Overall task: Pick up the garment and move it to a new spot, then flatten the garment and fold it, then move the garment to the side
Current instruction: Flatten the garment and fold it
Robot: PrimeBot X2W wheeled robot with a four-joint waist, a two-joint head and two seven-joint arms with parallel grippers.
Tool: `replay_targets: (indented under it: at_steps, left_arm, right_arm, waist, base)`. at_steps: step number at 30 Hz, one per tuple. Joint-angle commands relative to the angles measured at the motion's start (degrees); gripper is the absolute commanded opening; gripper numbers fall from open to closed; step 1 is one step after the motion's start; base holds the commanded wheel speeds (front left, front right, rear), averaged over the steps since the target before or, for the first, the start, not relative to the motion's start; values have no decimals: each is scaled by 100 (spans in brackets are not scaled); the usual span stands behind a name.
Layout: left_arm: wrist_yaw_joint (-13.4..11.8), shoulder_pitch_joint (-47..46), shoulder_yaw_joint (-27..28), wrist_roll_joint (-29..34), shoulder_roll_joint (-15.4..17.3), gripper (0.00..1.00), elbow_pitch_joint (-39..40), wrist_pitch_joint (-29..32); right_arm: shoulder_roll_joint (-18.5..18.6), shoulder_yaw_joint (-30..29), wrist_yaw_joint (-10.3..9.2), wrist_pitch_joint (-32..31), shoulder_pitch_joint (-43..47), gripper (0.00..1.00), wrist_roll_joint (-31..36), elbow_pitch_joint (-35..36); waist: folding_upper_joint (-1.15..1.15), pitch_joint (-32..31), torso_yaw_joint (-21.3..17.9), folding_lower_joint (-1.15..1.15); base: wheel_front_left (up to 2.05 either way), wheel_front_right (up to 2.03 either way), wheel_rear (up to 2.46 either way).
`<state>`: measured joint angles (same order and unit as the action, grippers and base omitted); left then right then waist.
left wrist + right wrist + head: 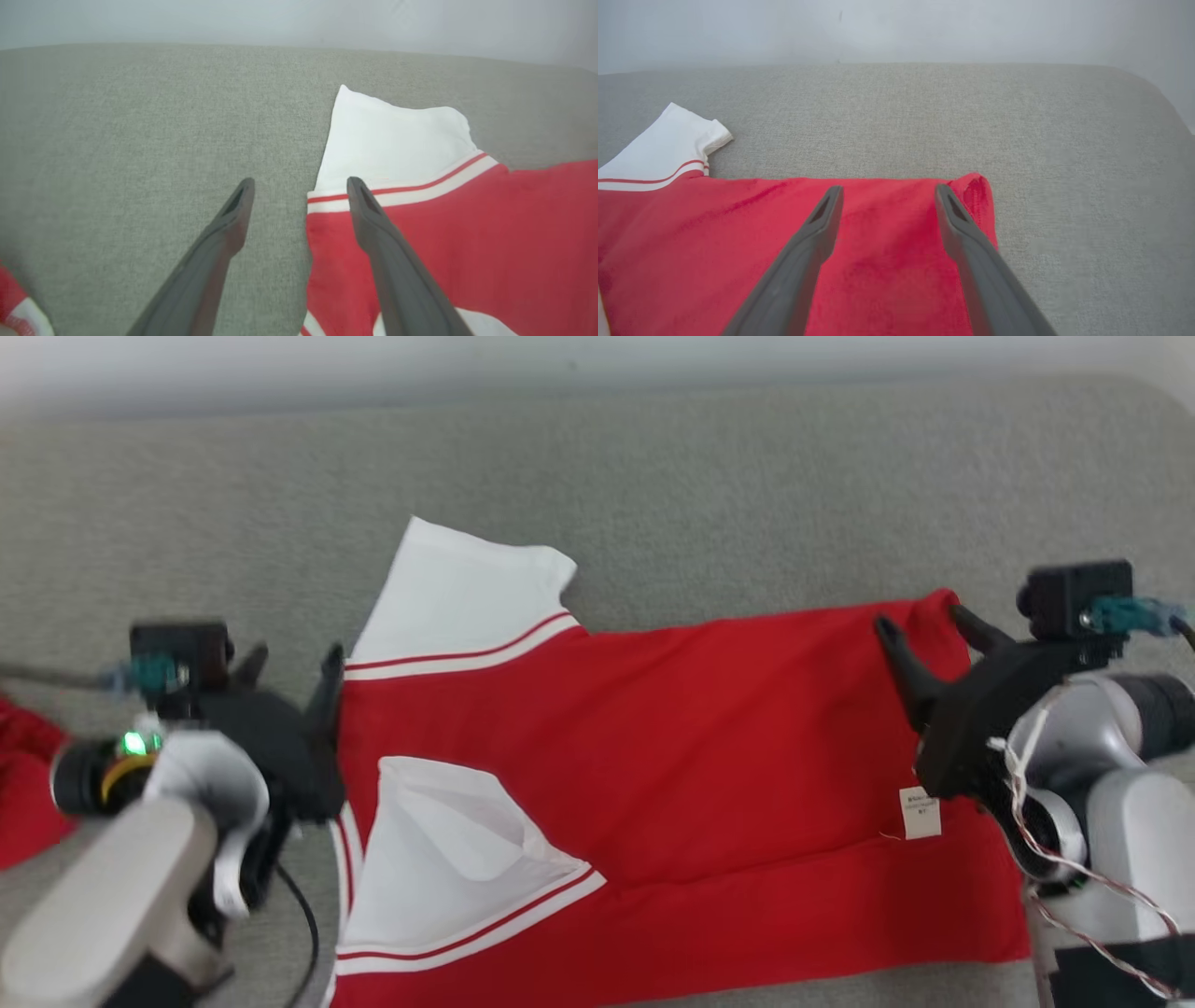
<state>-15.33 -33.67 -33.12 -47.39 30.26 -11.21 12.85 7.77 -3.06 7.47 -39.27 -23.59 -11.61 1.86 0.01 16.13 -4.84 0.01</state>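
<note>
The garment [672,756] is a red shirt with white, red-striped sleeves, lying folded lengthwise across the grey cushion. One white sleeve [457,602] points away; another is folded onto the body. My left gripper [289,663] stands open at the shirt's left edge by the shoulder seam [327,200], one finger over the bare cushion, the other over the fabric. My right gripper [924,625] is open over the shirt's far right corner [976,191], holding nothing. In the right wrist view both fingers hover above the red cloth [878,261]. A small white label [920,814] shows near the right edge.
The grey fabric surface [709,495] extends far beyond the shirt up to a pale wall. Another red cloth [23,793] lies at the left edge, also seen as a red-and-white cloth [18,308] low in the left wrist view. A black cable [303,915] hangs by my left arm.
</note>
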Motion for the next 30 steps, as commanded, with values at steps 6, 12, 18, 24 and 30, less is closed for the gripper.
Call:
replay_targets:
  at_steps: [6, 12, 18, 24, 30]
  left_arm:
    - [387, -1495, -155, 94, -187, 100, -1214, 708]
    - [498, -2293, -459, 487, -312, 100, -2001, 907]
    - [494, -2692, -618, 754, -380, 100, -2561, 808]
    - [582, -2905, -705, 784, -510, 100, -2879, 836]
    - [763, -3046, -853, 841, -556, 94, -3086, 871]
  right_arm:
    - [117, 527, 3, 273, -707, 100, -140, -350]
    - [202, 557, 3, 445, -756, 100, -141, -415]
    - [220, 544, 3, 536, -594, 100, -132, -363]
    - [206, 534, 3, 536, -586, 100, -93, -349]
    - [136, 584, 3, 583, -589, 100, -85, -413]
  waist:
    - [-1, 856, -644, -1]
    - [-1, 1018, -722, -1]
    - [-1, 1048, -770, -1]
    - [-1, 1050, -783, -1]
    - [-1, 1051, -824, -1]
  base:
    - [0, 0, 0]
    - [0, 0, 0]
    - [0, 0, 0]
    - [0, 0, 0]
    - [0, 0, 0]
